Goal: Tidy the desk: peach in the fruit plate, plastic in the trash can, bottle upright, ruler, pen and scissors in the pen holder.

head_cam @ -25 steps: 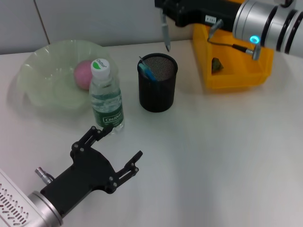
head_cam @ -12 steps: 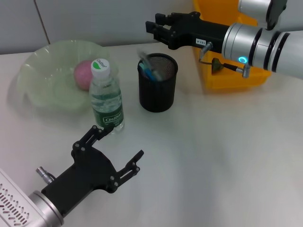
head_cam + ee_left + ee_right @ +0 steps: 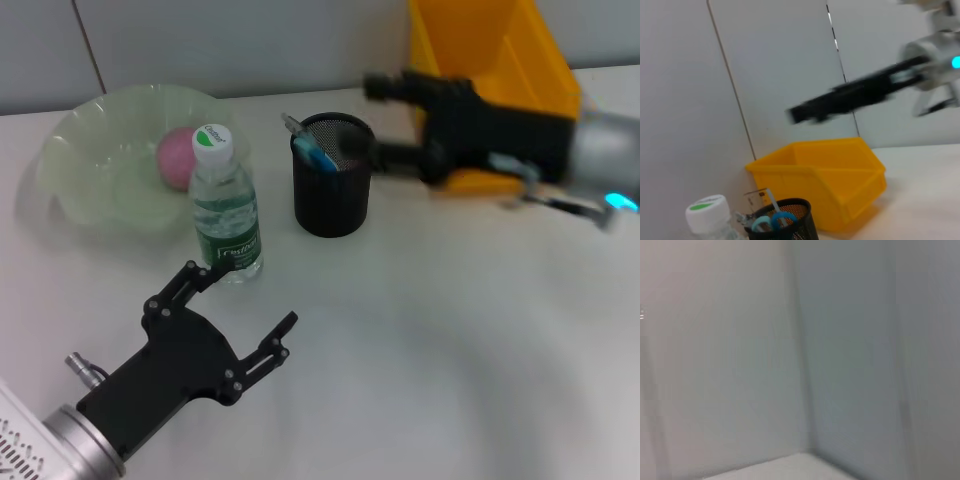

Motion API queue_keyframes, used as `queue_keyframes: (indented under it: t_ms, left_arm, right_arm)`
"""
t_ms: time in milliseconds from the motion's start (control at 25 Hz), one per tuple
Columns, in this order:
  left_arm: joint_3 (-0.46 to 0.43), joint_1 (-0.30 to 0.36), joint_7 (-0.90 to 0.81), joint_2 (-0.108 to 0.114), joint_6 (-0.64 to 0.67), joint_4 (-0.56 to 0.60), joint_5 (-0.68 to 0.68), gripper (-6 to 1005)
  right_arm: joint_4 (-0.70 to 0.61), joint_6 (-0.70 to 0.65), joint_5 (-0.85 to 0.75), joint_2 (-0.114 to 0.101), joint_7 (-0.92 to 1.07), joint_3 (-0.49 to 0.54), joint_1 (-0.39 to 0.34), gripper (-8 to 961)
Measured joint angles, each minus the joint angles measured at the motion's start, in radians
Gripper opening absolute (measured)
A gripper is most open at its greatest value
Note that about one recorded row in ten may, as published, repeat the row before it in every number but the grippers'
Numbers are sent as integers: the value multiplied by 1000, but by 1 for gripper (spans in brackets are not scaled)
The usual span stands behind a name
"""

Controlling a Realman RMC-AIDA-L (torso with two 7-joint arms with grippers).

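Observation:
The pink peach (image 3: 176,155) lies in the pale green fruit plate (image 3: 85,150). Beside it the bottle (image 3: 225,210) stands upright, its white cap (image 3: 705,208) at the left wrist view's edge. The black mesh pen holder (image 3: 332,190) holds blue-handled scissors (image 3: 312,152) and a pale strip (image 3: 759,198); I cannot pick out the pen or the ruler. My right gripper (image 3: 374,118) hovers open and empty just right of the holder's rim. My left gripper (image 3: 247,305) hovers open above the table in front of the bottle. The plastic is hidden behind my right arm.
The yellow trash can (image 3: 490,45) stands at the back right, partly covered by my right arm (image 3: 500,140). Bare white table (image 3: 420,350) spreads across the front and right. The right wrist view holds only wall and a bit of white table.
The right gripper let go of the pen over the holder, then swung right, now high beside the holder. The left arm barely shifted.

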Motion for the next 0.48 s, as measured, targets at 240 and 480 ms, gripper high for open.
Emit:
queue_keyframes:
  t_ms: [240,480]
  left_arm:
    - [0,0,0,0,-18,-17,0,811]
    - [0,-3,0,0,-19,-19,1,811]
  right_arm:
    - [-32,-281,-252,-18,-14,147,-87,796]
    - [8,-307,-343,-10,-42,189,-103,823]
